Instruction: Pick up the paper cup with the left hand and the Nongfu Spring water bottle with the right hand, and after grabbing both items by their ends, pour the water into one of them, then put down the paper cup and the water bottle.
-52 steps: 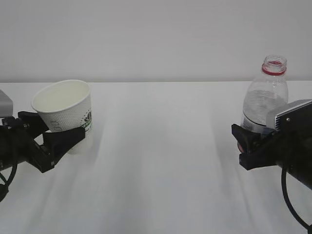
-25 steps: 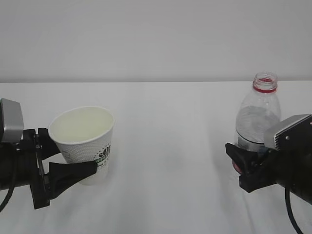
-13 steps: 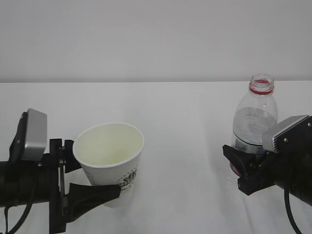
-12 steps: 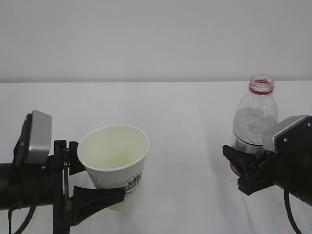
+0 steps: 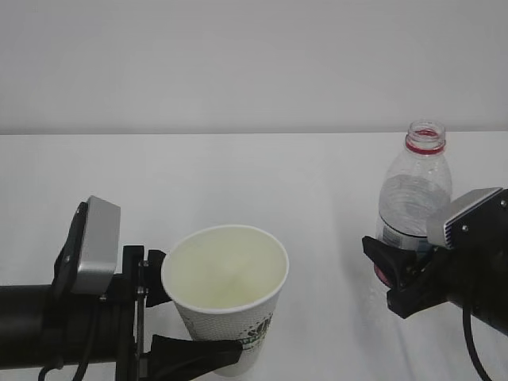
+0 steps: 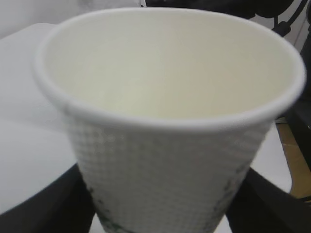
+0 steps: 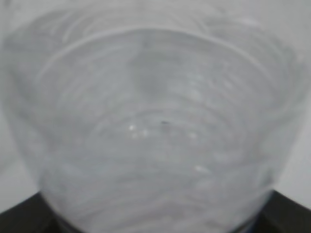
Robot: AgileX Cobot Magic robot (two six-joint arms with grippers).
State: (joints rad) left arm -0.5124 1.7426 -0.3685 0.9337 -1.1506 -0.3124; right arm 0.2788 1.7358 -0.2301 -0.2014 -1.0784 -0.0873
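Left fingers (image 5: pixel 194 353) clasp the paper cup (image 5: pixel 228 305) low in the frame's lower left; right fingers (image 5: pixel 389 274) clasp the upright Nongfu Spring water bottle (image 5: pixel 414 198) at right, above the white desk (image 5: pixel 317 198).

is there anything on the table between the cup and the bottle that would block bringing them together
Nothing visible does. The paper cup in the left gripper and the water bottle in the right gripper are separated only by bare white table.
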